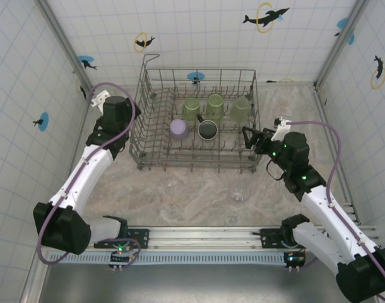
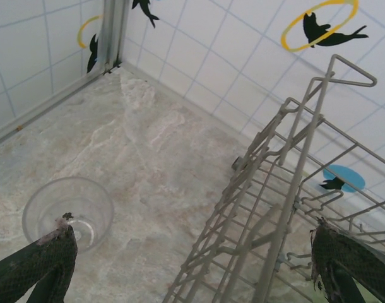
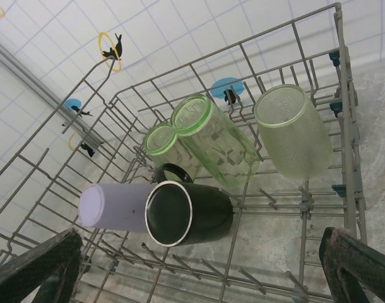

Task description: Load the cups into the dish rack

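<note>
1. Top external view: the dish rack (image 1: 195, 120) sits on the far middle of the bench (image 1: 199, 202), its raised corner loop at the far left
2. Inside it, three green tumblers (image 1: 215, 104) line the far side in a row. Nearer, a lavender tumbler (image 1: 178, 128) lies just left of a black mug (image 1: 207, 129)
3. A clear glass (image 1: 239, 191) stands upright on the bench, on the near side of the rack toward the right and apart from it
4. The right claw (image 1: 250, 140) hangs at the rack's near right corner, fingers spread wide with nothing between them. Its wrist camera looks into the rack: the mug's mouth faces the lens, the two left green tumblers touch each other, and the third leans apart on the right
5. The left claw (image 2: 192, 226) is at the rack's left side, fingers wide apart and empty. Its wrist camera shows a second glass (image 2: 69, 211), clear and upright on the bench, just beside the left finger, with the rack's wire wall to the right
</note>
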Controlling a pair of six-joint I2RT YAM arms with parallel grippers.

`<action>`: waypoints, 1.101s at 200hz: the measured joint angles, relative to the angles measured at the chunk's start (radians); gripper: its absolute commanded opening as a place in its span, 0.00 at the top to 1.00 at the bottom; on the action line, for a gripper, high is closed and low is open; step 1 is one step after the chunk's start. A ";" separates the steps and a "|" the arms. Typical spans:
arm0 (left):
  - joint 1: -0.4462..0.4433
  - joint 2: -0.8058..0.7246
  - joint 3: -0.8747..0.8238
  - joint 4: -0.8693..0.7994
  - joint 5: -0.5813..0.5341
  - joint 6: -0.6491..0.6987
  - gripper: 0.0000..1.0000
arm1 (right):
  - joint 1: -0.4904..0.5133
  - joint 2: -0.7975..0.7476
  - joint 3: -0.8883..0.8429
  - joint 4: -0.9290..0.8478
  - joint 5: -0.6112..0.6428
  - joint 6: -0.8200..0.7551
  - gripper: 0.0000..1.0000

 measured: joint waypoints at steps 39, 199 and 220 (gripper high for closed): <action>0.097 -0.014 -0.013 -0.014 0.067 -0.020 0.03 | 0.005 0.000 0.000 0.000 0.014 0.000 0.00; 0.439 0.112 -0.122 -0.048 0.368 -0.106 0.03 | 0.008 -0.005 0.000 -0.043 0.043 -0.036 0.00; 0.462 0.148 -0.122 -0.047 0.398 -0.106 0.03 | 0.003 -0.013 0.000 -0.052 0.048 -0.045 0.00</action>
